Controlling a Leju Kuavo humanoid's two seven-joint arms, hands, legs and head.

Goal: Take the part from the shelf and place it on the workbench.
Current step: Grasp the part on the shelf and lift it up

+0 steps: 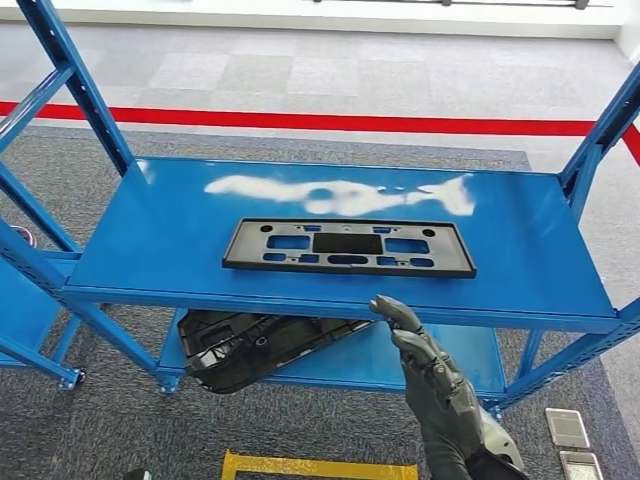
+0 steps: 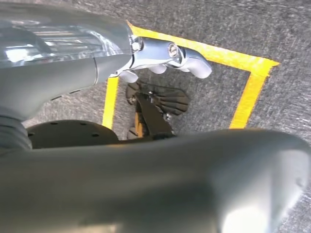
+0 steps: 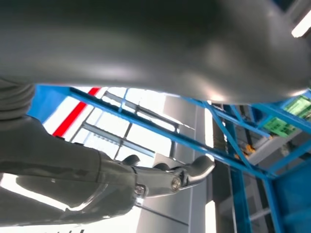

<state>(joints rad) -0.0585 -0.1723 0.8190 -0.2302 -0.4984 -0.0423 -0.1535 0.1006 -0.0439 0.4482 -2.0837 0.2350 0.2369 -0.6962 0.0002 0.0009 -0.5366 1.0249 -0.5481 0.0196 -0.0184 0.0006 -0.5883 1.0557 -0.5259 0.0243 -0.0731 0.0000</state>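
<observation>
— Nearest, what is seen?
— Yellow floor tape [image 1: 317, 466] is seen at the near edge of the grey carpet. Just beyond it the right hand [image 1: 430, 385] is raised, its fingers apart and nothing held, with the fingertips [image 1: 386, 305] level with the front edge of the blue shelf [image 1: 528, 250].
— And the left hand?
— The left hand [image 2: 161, 56] is shown by its wrist camera above the carpet and the yellow tape; its fingers are stretched out and nothing is gripped.
— Where is the part found?
— A flat black frame [image 1: 349, 247] with cut-out slots is laid on the upper shelf board, near its middle, just past the right hand's fingertips and untouched by them. On the lower board a second, bulkier black part [image 1: 256, 345] is stored, its end jutting over the front edge. Farther off, a red floor line [image 1: 340, 122] is seen behind the shelf.
</observation>
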